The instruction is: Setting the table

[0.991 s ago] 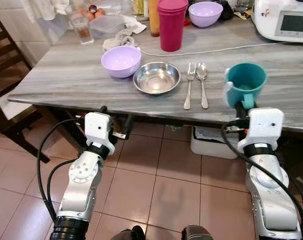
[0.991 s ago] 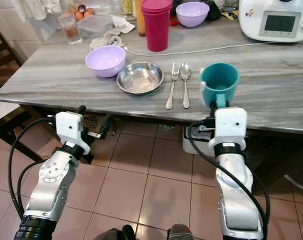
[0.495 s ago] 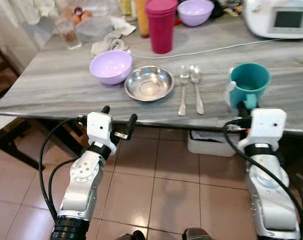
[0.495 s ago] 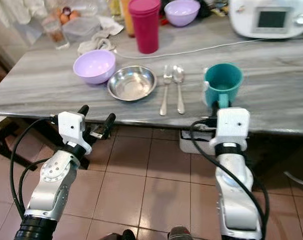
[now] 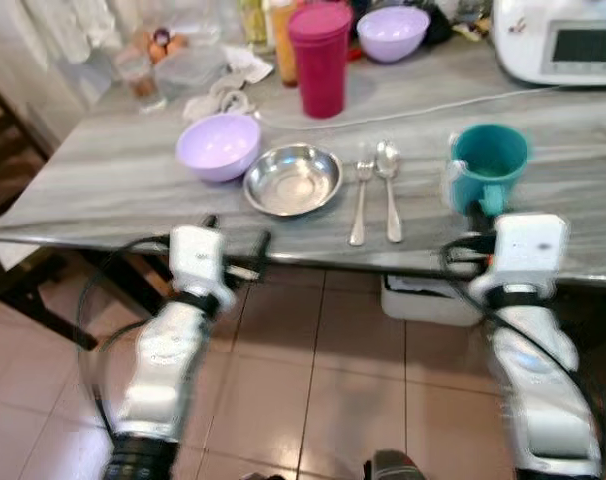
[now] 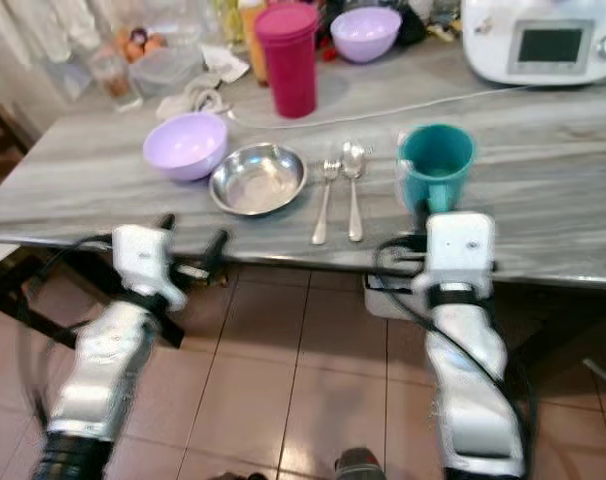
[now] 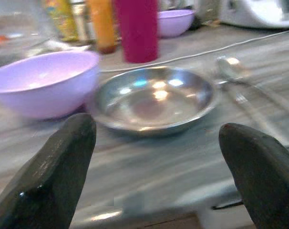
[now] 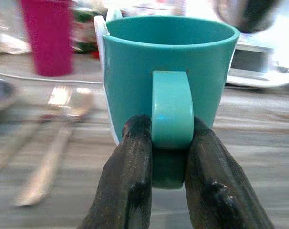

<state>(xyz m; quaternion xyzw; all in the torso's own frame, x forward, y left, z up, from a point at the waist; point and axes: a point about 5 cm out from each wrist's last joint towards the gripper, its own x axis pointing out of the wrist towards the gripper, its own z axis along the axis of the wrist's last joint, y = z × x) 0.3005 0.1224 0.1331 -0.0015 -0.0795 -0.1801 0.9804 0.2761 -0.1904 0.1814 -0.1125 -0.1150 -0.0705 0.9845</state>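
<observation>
— What have you got in your right gripper (image 8: 166, 183)?

— The teal mug (image 5: 488, 167). My two black fingers (image 8: 130, 191) pinch its handle from both sides, and the mug is held upright just above the near edge of the grey table (image 5: 113, 170), right of the cutlery.

— And the cutlery lies where?

— A fork (image 5: 360, 195) and a spoon (image 5: 389, 185) lie side by side, just apart, between the mug and the steel bowl (image 5: 293, 180). The lilac bowl (image 5: 219, 146) sits just beside the steel one, on its left and a little farther back.

— Your left gripper (image 7: 159, 162)?

— It is empty, fingers (image 7: 54, 167) spread wide. It hangs in front of the table edge, higher than the top, and looks across at the steel bowl.

— What else is on the table?

— A tall magenta tumbler (image 5: 319, 58) behind the steel bowl, a second lilac bowl (image 5: 393, 32) farther back, a white appliance (image 5: 563, 40) at the far right with its white cord (image 5: 413, 108) running across the top, and some jars and cloths, blurred, at the far left corner. A dark wooden chair (image 5: 13, 200) stands at the left end, on a tiled floor (image 5: 333, 380)
</observation>
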